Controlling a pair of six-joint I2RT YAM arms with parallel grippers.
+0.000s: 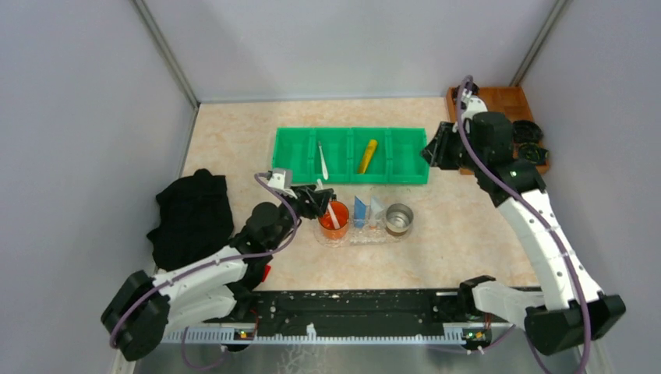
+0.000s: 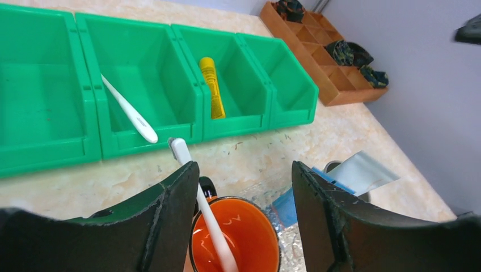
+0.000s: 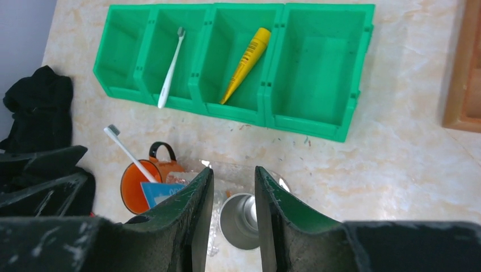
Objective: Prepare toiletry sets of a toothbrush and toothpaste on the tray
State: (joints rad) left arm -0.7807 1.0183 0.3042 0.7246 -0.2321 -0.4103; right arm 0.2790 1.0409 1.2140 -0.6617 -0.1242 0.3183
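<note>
L claw [image 1: 316,199] hangs low over the tray's [image 1: 372,234] left end, jaws wide apart and gripping nothing. From its wrist cam [image 2: 244,167] a toothbrush [image 2: 204,209] leans just beside the left finger, handle down in the orange cup [image 2: 255,238], head sticking up and out toward the bin [image 1: 409,156]. That cup sits on the tray w/ a blue tube [image 1: 359,210] and a white tube [image 1: 376,209] upright next to it, then a metal cup [image 1: 399,219] at the right end. Can't tell what props the tubes up. R claw [image 1: 431,149] hovers high by the bin's right end, well apart from the tray; its fingers [image 3: 204,204] show a narrow gap w/ nothing btwn them, so it's part open and empty. In the bin, the 2nd toothbrush [image 1: 322,160] lies in the 2nd compartment from the left, the yellow tube [image 1: 367,156] in the 3rd. A black cloth [image 1: 193,218] is heaped at the desk's [image 1: 468,226] left side, and a wooden box [image 1: 507,101] sits in the far right corner.
</note>
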